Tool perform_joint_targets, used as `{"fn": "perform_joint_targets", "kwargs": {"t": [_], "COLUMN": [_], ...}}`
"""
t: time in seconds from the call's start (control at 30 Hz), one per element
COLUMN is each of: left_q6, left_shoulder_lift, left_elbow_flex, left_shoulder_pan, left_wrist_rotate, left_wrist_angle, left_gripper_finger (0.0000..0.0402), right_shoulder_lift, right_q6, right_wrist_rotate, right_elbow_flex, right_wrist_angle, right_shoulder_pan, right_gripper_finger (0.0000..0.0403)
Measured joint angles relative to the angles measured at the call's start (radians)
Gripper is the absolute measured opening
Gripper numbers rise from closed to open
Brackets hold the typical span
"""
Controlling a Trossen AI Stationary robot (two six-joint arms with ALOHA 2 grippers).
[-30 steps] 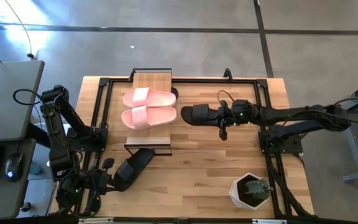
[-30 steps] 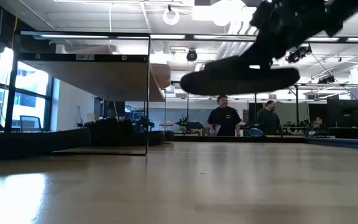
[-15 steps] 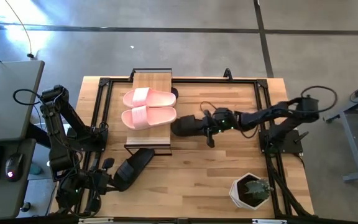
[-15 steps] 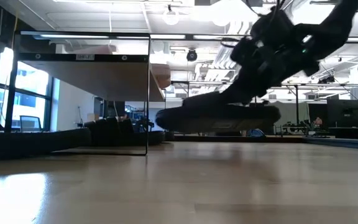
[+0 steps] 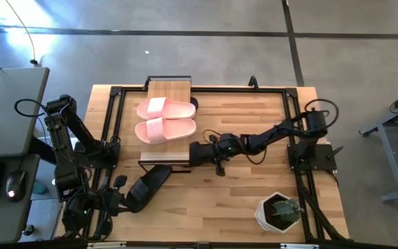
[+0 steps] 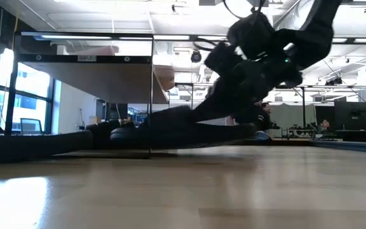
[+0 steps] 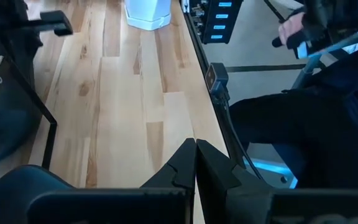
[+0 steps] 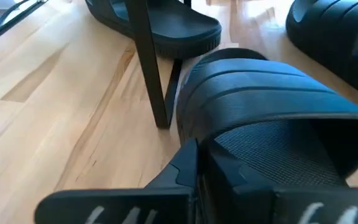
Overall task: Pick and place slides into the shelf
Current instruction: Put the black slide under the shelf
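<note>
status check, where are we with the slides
Right gripper shut on black slide, low at the shelf side. Left gripper shut, parked at table edge. Pink pair on top. Shelf leg close ahead.

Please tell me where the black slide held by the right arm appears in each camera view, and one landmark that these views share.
High view: black slide at centre, toe against the shelf, held by the right end effector.
Low view: black slide low at centre, toe passing the shelf post.
Left wrist view: not clearly in it.
Right wrist view: black slide fills the middle.
Shared landmark: the shelf's black post.
</note>
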Motion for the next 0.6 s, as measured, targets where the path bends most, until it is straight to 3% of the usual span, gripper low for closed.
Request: {"fn": "perform_joint_targets", "kwargs": {"t": [0.3, 0.6], "left_q6": [0.001, 0.001], "left_shoulder_lift": [0.0, 0.0], "left_elbow_flex": [0.0, 0.0], "left_shoulder_pan": [0.0, 0.0], "left_wrist_rotate": [0.0, 0.0], "left_wrist_angle": [0.0, 0.0], "left_gripper_finger": [0.0001, 0.0001], "right_shoulder_lift": [0.112, 0.117], "right_q6": [0.001, 0.068], "right_wrist_rotate": [-0.019, -0.039], "right_elbow_flex": [0.097, 0.104], "right_wrist_angle": [-0.002, -0.006], "right_shoulder_pan": [0.011, 0.008], "right_gripper_finger": [0.0, 0.0009]}}
